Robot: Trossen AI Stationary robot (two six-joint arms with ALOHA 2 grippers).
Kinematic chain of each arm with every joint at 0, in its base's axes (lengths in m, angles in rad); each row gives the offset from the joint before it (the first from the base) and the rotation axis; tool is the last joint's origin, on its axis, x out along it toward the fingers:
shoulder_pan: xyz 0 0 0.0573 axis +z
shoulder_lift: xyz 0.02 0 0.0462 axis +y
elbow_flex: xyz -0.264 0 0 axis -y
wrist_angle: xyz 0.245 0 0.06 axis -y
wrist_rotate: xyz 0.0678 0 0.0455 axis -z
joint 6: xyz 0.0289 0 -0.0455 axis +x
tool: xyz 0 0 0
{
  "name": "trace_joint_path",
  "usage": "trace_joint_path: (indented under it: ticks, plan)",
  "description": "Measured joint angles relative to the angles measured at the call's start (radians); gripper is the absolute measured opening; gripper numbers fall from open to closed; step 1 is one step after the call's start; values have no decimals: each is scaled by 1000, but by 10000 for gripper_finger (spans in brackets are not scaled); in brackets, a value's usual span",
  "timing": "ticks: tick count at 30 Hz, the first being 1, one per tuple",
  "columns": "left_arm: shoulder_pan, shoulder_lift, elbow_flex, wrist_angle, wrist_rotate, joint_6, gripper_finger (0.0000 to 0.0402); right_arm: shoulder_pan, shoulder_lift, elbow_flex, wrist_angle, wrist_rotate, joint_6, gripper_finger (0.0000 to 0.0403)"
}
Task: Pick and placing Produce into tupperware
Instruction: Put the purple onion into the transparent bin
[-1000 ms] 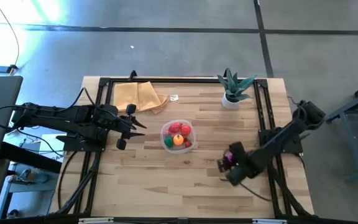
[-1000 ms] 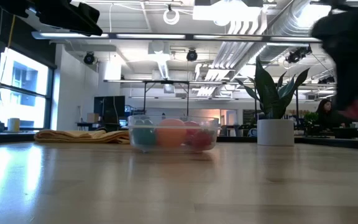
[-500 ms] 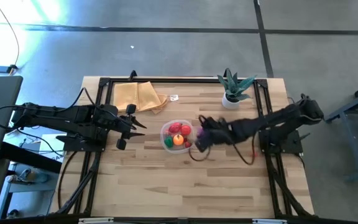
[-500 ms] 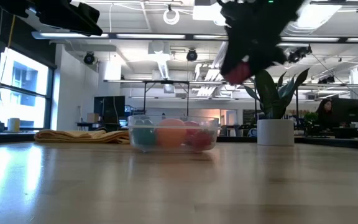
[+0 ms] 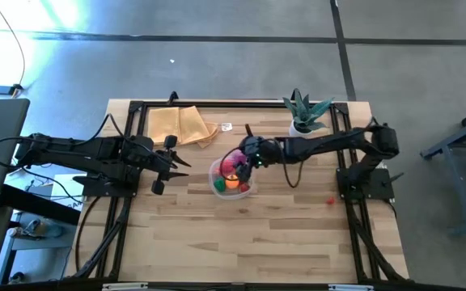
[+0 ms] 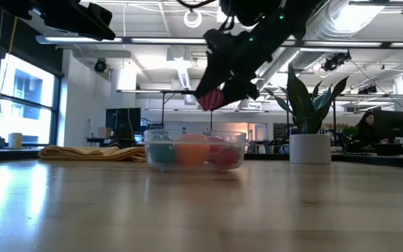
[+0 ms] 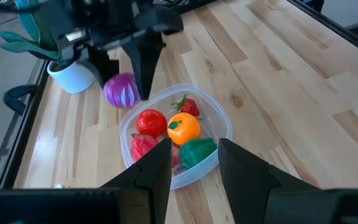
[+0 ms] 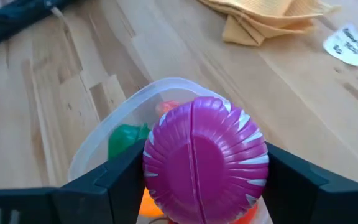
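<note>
Above the clear tupperware [image 5: 231, 177] near the middle of the wooden counter [image 5: 217, 234], the right gripper [image 5: 249, 155] pinches a magenta ribbed vegetable [image 8: 204, 160] between its fingers, holding it in the air over the container's rim on the side toward the potted plant [image 5: 303, 115]. Inside the tupperware lie an orange fruit [image 7: 183, 128], a red tomato-like piece [image 7: 150, 122], a strawberry [image 7: 188, 106], a green piece [image 7: 196, 151] and another red piece [image 7: 143, 147]. The left gripper [image 5: 167, 162] hangs just beside the container on the side away from the plant, its fingers partly open with nothing between them. A folded tan cloth [image 5: 180, 124] lies near the counter's far edge, with a small white tag [image 5: 227, 127] next to it.
</note>
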Motion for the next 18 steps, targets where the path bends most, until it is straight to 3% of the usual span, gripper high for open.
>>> trace_joint_path:
  ticks: [11,18]
  plan:
    - [0,0,0,0,0,0,120,-9,192,185,-100,-29,-110,250]
    - [0,0,0,0,0,0,120,-9,210,198,-87,-44,-142,250]
